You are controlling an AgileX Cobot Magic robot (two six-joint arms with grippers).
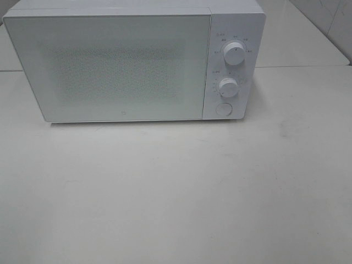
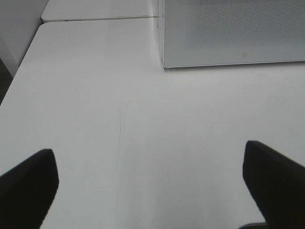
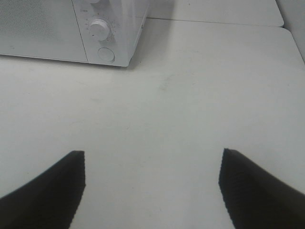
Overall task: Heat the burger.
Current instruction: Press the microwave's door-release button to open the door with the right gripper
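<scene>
This looks like a plain indoor workroom set up as a kitchen corner, though whether it is a lab or a home cannot be told for sure. The one appliance is a white microwave (image 1: 110, 66) with a frosted door. On the microwave's right-hand panel are an upper dial (image 1: 234, 53), a lower dial (image 1: 227, 86) and a round button (image 1: 223, 108). The microwave stands on a smooth white table (image 1: 165, 192). Behind the microwave, a second table (image 1: 308, 44) butts against the first along a straight seam. Past the microwave's right rear corner rises a pale tiled wall (image 1: 333, 16).
</scene>
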